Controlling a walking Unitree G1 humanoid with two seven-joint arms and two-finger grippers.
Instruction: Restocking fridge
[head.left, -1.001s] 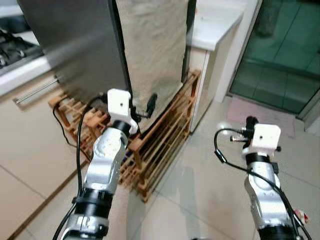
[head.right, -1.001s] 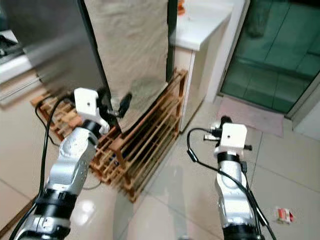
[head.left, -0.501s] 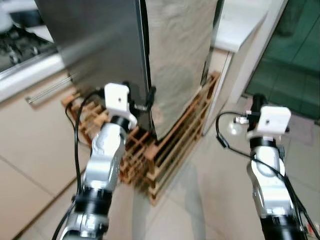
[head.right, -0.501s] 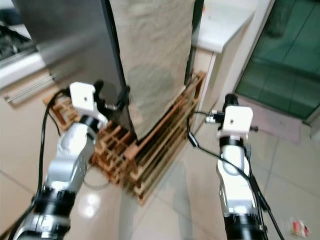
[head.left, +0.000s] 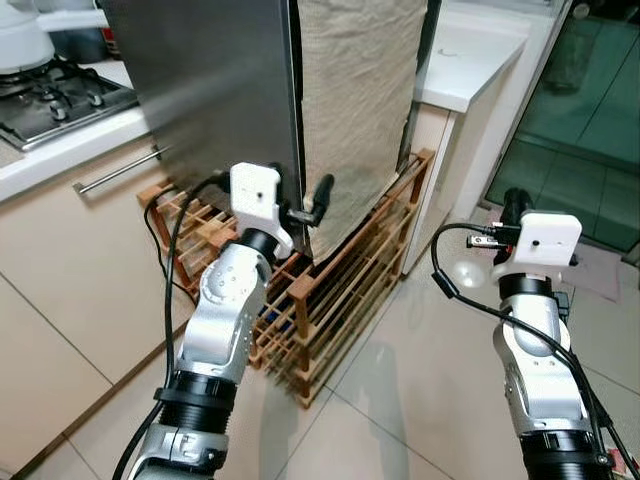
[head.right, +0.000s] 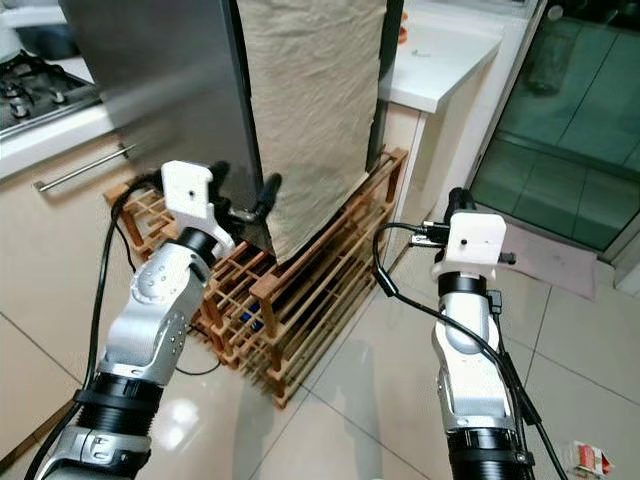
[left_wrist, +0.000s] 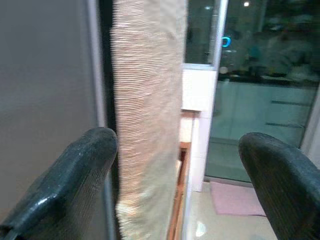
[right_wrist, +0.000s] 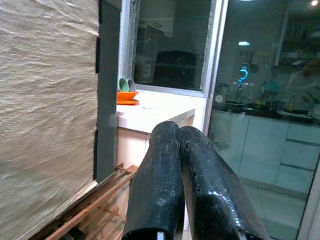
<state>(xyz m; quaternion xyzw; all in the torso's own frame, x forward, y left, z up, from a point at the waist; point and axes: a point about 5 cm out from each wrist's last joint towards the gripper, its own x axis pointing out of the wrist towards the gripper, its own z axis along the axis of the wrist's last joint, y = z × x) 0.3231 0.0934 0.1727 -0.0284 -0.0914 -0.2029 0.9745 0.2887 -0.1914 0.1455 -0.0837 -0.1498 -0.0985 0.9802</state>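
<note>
The fridge stands ahead with a steel door (head.left: 210, 90), and a beige cloth (head.left: 360, 90) hangs over its side. My left gripper (head.right: 243, 192) is open at the fridge's front corner, low down. One finger (left_wrist: 75, 180) sits before the grey door (left_wrist: 45, 100). The other finger (left_wrist: 280, 185) stands out past the cloth (left_wrist: 147, 100). Nothing is held between them. My right gripper (head.left: 513, 205) is raised over the floor to the fridge's right. Its fingers (right_wrist: 180, 185) are shut together, with nothing held between them.
A wooden slatted rack (head.left: 340, 290) lies on the floor against the fridge's base. A white counter (head.left: 470, 50) with an orange dish (right_wrist: 127, 95) is behind on the right. A hob (head.left: 50, 95) and a drawer handle (head.left: 115, 172) are on the left. Glass doors (head.left: 590, 120) stand at the far right.
The head camera has swung, so the whole scene has shifted. My left gripper has stayed at the fridge's corner and stands more squarely across its edge. My right gripper stays shut.
</note>
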